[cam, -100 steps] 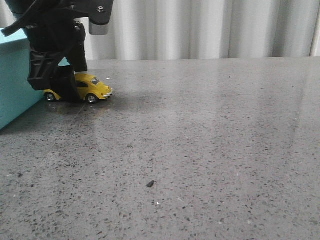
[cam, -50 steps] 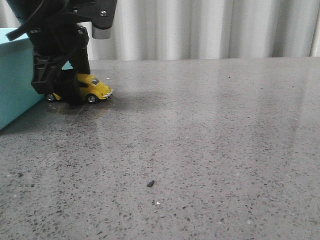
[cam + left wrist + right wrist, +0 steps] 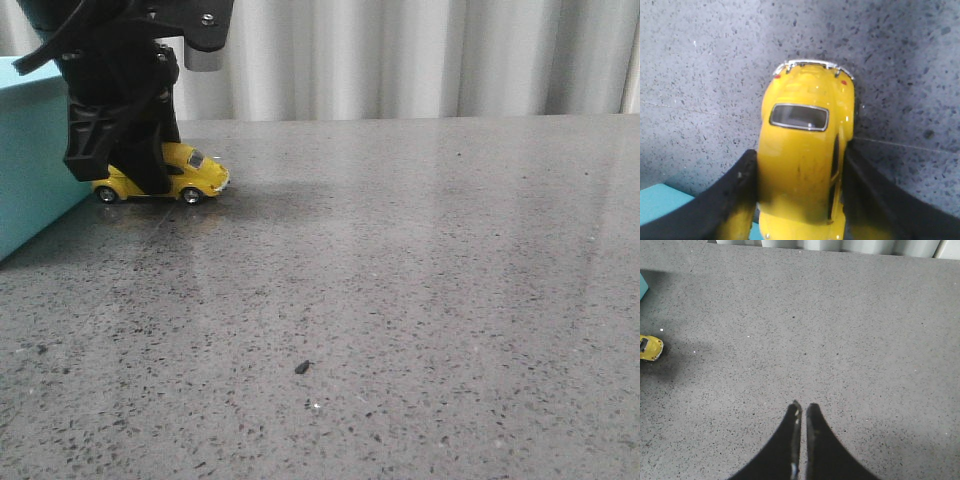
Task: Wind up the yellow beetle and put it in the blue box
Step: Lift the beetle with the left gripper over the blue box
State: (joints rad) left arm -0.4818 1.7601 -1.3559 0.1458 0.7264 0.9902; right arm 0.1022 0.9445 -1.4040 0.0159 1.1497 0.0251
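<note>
Gripping glossy rounded yellow beetle (image 3: pixel 805 165) flanks: left pincer (image 3: pixel 800 195); right pincer (image 3: pixel 801 412) together over speckled stone.

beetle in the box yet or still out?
Out. The yellow beetle sits wheels-down on the table beside the blue box, left gripper clamped on its sides.

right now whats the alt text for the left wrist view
The left gripper is shut on the yellow beetle, jaws pressed against both sides of the toy car, seen from above over a speckled grey table. A corner of the blue box shows beside one jaw.
</note>
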